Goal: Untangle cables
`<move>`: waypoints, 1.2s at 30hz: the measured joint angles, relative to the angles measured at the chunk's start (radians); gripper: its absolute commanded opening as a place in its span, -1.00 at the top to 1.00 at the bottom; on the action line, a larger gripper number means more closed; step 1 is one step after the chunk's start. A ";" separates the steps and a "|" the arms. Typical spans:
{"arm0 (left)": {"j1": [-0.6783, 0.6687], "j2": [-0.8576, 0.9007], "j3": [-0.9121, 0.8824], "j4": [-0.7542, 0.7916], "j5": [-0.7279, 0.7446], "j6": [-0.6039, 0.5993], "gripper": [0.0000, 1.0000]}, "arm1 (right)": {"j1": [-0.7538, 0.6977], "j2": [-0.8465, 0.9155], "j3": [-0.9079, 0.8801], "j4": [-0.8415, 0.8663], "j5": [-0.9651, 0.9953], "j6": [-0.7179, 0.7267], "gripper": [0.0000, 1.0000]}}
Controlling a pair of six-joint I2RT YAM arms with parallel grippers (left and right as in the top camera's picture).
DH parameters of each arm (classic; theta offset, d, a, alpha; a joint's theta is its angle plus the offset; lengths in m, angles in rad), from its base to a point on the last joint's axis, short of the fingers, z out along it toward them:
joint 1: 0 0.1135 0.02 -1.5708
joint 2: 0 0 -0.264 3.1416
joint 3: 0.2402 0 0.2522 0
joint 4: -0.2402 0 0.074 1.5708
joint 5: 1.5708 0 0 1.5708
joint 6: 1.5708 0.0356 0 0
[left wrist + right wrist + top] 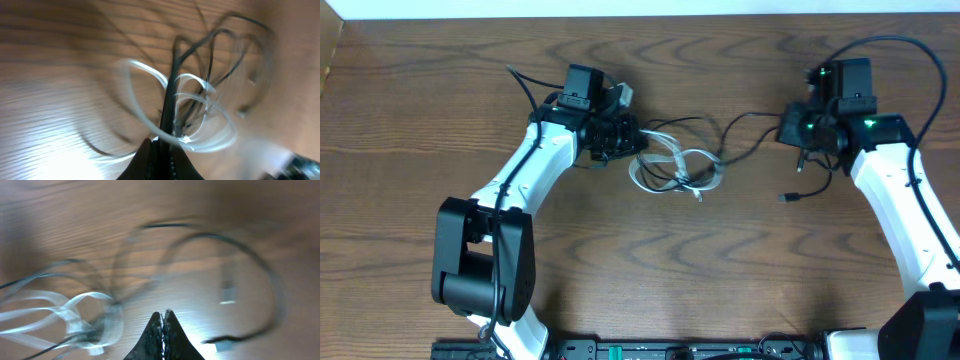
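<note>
Lying in a loose knot of white and black loops, the cables sit near the middle of the worktop. The left fingers are clamped on a black strand; the right fingers are pressed together nearby.

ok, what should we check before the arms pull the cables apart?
1. Left gripper shut on the black cable: ok.
2. Right gripper shut: ok. Strand between its fingers: cannot tell, none shows in the wrist view.
3. White cable free of the black cable: not ok, the loops cross in one knot between the arms.
4. Plug end lying loose on the table, clear of the knot: ok.
5. Wrist views sharp enough to judge the grip: not ok, both are blurred.
</note>
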 measured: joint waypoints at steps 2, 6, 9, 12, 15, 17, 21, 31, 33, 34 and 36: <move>0.005 0.000 0.000 -0.018 -0.063 0.002 0.85 | -0.006 0.006 0.000 -0.026 0.072 0.015 0.98; 0.005 0.000 0.000 -0.034 -0.126 0.011 0.85 | -0.005 0.040 0.000 -0.016 0.111 0.024 0.80; 0.000 0.000 0.000 -0.039 -0.123 0.031 0.84 | -0.003 0.089 -0.001 0.063 -0.016 -0.058 0.13; -0.004 0.000 0.000 -0.040 -0.064 0.064 0.85 | 0.001 0.098 -0.001 0.148 -0.180 -0.151 -0.13; -0.006 0.000 0.000 -0.041 0.030 0.082 0.85 | 0.026 0.098 -0.001 0.219 -0.339 -0.222 -0.21; -0.005 0.000 0.000 -0.040 0.105 0.090 0.85 | 0.053 0.098 -0.001 0.253 -0.416 -0.247 -0.20; -0.005 0.000 0.000 -0.039 0.264 0.099 0.85 | 0.107 0.098 -0.001 0.286 -0.529 -0.303 -0.23; -0.004 0.000 0.000 -0.039 0.426 0.101 0.85 | 0.199 0.131 -0.001 0.254 -0.632 -0.473 -0.12; -0.004 0.000 0.000 -0.039 0.431 0.101 0.85 | 0.210 0.152 -0.001 0.233 -0.638 -0.501 -0.14; -0.004 0.000 0.000 -0.039 0.433 0.101 0.85 | 0.212 0.159 -0.001 0.225 -0.639 -0.509 -0.15; -0.003 0.000 0.000 -0.039 0.434 0.101 0.85 | 0.218 0.178 -0.001 0.213 -0.641 -0.525 -0.17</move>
